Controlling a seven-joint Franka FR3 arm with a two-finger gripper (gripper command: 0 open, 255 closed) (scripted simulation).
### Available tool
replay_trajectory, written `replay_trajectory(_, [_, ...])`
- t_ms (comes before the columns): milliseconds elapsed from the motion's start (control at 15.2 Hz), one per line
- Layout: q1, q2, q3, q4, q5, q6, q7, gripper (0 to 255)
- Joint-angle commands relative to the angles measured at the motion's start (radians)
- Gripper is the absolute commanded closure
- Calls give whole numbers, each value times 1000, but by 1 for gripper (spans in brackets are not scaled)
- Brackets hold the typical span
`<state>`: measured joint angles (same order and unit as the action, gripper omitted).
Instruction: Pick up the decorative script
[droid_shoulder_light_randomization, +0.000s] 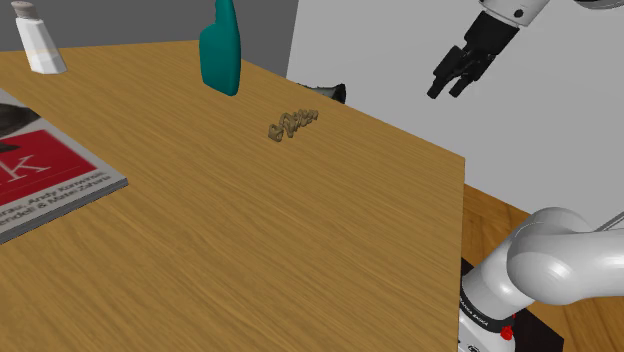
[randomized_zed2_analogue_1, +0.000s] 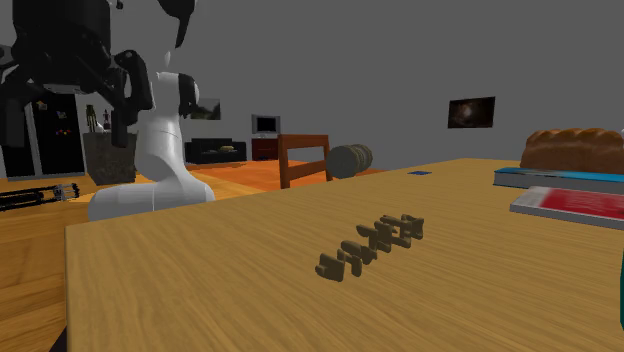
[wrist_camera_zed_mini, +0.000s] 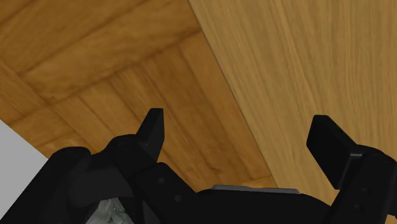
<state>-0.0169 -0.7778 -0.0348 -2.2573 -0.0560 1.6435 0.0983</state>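
Observation:
The decorative script (droid_shoulder_light_randomization: 293, 124) is a small olive-brown cursive word lying flat on the wooden table (droid_shoulder_light_randomization: 250, 240), near its far edge. In the second exterior view the decorative script (randomized_zed2_analogue_1: 370, 243) lies mid-table. My black gripper (droid_shoulder_light_randomization: 446, 92) hangs high in the air past the table's edge, well toward the shoulder view's right of the script, and it is open. In the wrist view the gripper (wrist_camera_zed_mini: 240, 133) has its fingers wide apart with nothing between them, over the table's edge (wrist_camera_zed_mini: 305, 63) and the plank floor (wrist_camera_zed_mini: 95, 63).
A teal bottle (droid_shoulder_light_randomization: 221, 47) stands just behind the script toward the shoulder view's left. A white bottle (droid_shoulder_light_randomization: 40, 40) stands in the far corner, and a red magazine (droid_shoulder_light_randomization: 40, 170) lies at the left. Books (randomized_zed2_analogue_1: 570, 195) and a chair (randomized_zed2_analogue_1: 305, 155) show in the second exterior view.

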Motion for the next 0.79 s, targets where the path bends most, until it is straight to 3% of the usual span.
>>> replay_trajectory(0, [0, 0, 0, 0, 0, 0, 0, 0])
replay_trajectory(330, [-25, 34, 149, -2, 78, 14, 281, 0])
replay_trajectory(726, [-63, 150, 323, 70, 151, 42, 616, 0])
